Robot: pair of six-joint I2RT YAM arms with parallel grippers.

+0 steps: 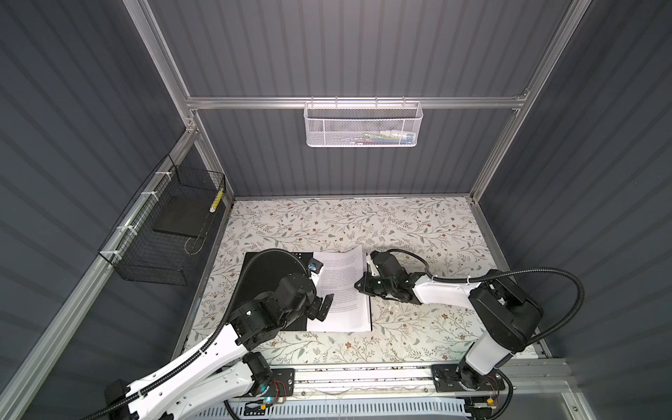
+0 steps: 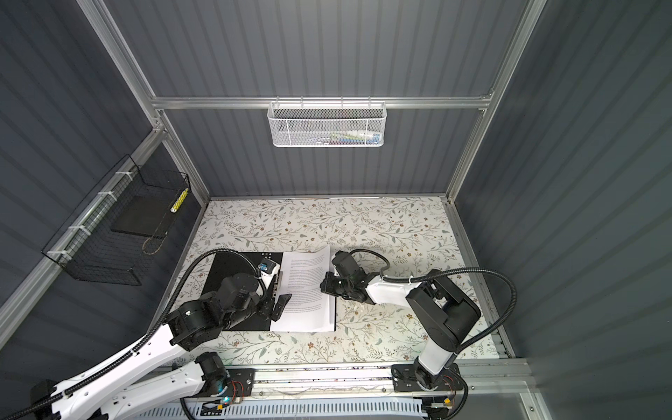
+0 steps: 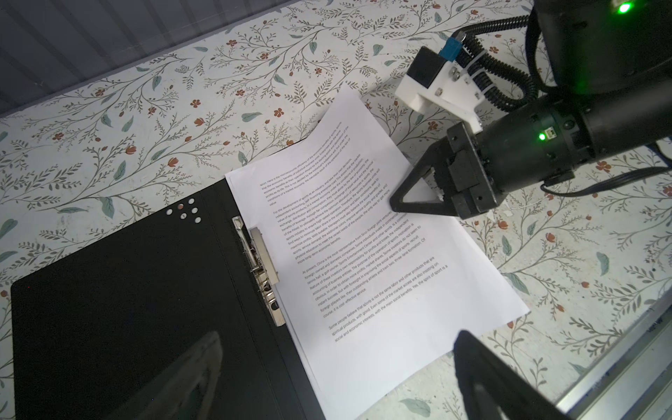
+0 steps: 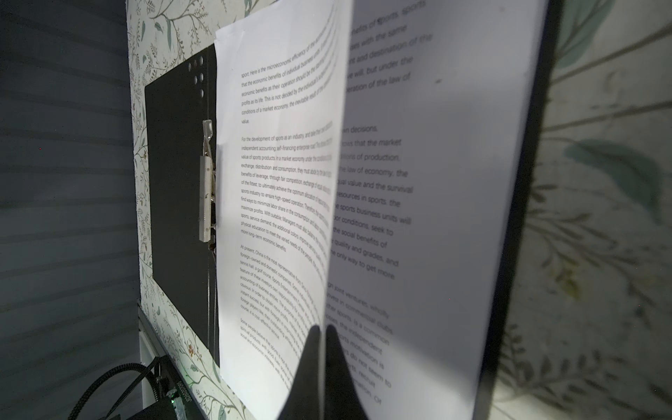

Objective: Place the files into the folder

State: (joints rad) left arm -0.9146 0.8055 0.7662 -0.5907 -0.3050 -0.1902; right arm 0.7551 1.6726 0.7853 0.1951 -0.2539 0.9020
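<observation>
Nearest the front rail, the left pincer (image 1: 324,307) hangs over the near end of the spine with its jaws wide apart and nothing between them. I judge it waits there to press paper flat or to work the clip.

Under it lies the flat folder (image 1: 262,271), spread open on the floral-patterned worktop (image 1: 400,225) with its black inside up (the cover faces down, unseen). That leaves its right half free to take paper. A silver metal spring clip (image 3: 263,269) runs along the spine, and it looks meant to trap the sheets' left edge.

The files, white paper sheets printed with small black text (image 1: 342,291), are stacked on that right half, their left edge just beside the clip. Whether any sheet is under the clip I cannot tell. The top sheet (image 4: 283,182) sits skewed, its far corner poking past the folder's far edge onto the worktop.

Farther on, the right pincer (image 3: 395,205) is clamped on the top sheet's right edge and lifts it into a curl. This is probably so the sheet can be swung square with the stack beneath (a light pinch, since paper creases easily).

A white mesh basket (image 1: 363,125) on the back wall plays no part.
</observation>
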